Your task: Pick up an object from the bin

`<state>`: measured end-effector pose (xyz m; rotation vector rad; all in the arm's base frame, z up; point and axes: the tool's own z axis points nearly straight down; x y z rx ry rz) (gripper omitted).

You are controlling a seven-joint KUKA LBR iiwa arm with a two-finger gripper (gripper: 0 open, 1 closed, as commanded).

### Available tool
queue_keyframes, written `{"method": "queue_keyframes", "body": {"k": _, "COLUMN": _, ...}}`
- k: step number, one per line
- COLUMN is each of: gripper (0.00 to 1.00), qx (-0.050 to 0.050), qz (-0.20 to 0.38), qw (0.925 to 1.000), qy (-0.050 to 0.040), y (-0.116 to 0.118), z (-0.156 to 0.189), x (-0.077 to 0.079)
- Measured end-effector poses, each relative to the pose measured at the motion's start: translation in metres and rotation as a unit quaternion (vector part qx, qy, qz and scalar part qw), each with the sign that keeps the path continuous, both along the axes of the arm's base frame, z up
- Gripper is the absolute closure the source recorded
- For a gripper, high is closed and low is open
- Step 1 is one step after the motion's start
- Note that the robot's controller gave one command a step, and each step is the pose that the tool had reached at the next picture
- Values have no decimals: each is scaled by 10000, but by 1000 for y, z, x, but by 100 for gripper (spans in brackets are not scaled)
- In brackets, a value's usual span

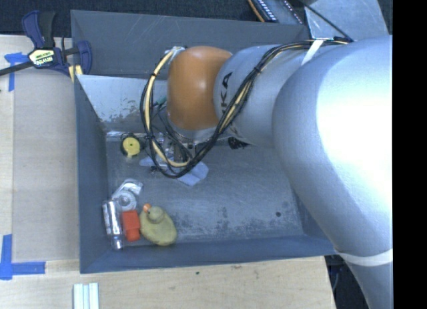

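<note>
Yellow disc (131, 145), blue scrap (194, 176) beside wrist (193, 87)

yellow disc (131, 145), silver cylinder (112, 223), orange block (131, 225), olive lump (160, 229)

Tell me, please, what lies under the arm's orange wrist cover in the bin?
A pale blue scrap pokes out from beneath the orange cover onto the bin floor. The rest of it, and anything else underneath, is hidden by the cover and the black-and-yellow cables.
</note>
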<state>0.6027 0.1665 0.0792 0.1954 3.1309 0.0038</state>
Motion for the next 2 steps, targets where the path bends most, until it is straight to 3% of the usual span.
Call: {"method": "queue_keyframes", "body": {"k": 2, "gripper": 100, "qx": 0, "qz": 0, "qw": 10000, "qy": 0, "y": 0, "z": 0, "x": 0}}
